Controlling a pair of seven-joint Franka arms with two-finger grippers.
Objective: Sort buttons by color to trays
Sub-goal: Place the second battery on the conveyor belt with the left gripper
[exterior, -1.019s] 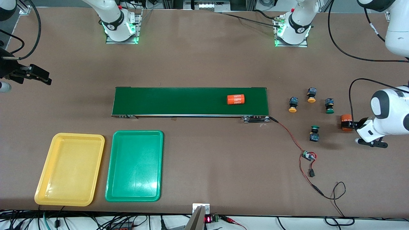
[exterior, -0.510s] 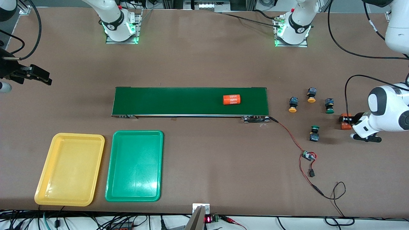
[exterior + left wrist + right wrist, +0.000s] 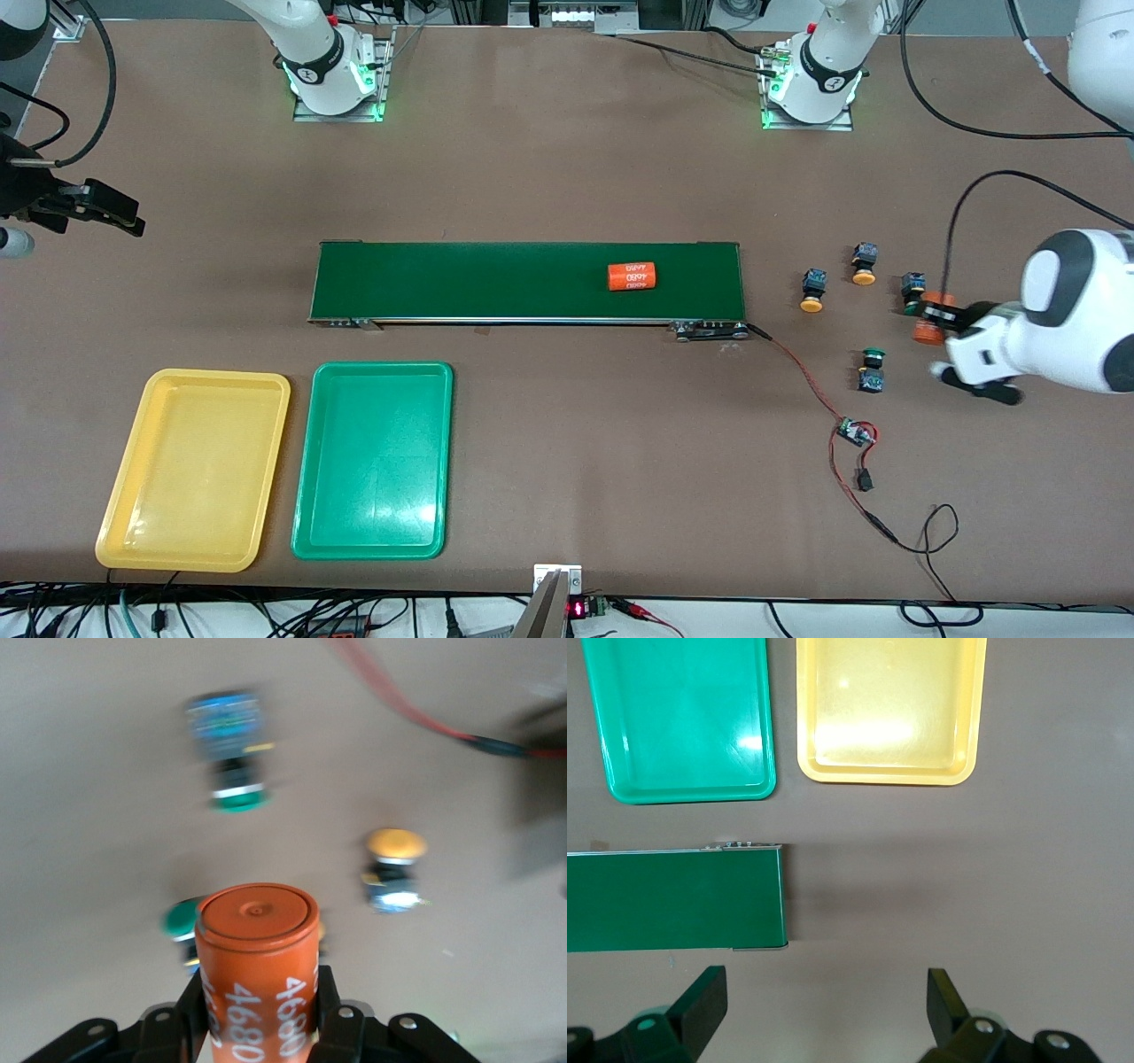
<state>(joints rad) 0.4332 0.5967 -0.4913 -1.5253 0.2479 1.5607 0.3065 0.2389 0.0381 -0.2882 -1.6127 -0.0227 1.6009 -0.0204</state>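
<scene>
Two yellow-capped buttons and a green-capped button lie on the table off the belt's end, toward the left arm. Another green-capped button is partly hidden by my left gripper. That gripper is shut on an orange "4680" cylinder, held above the table over this button cluster. The left wrist view shows a green button, a yellow one and a green cap under the cylinder. The yellow tray and green tray hold nothing. My right gripper waits open.
A long dark green conveyor belt carries a second orange cylinder. A red wire with a small circuit board runs from the belt's end across the table, nearer to the front camera than the buttons. In the right wrist view, bare table shows between the gripper fingers.
My left gripper shut on the orange cylinder, lifted it and carried it toward the buttons. The cylinder on the belt slid toward the right arm's end.
</scene>
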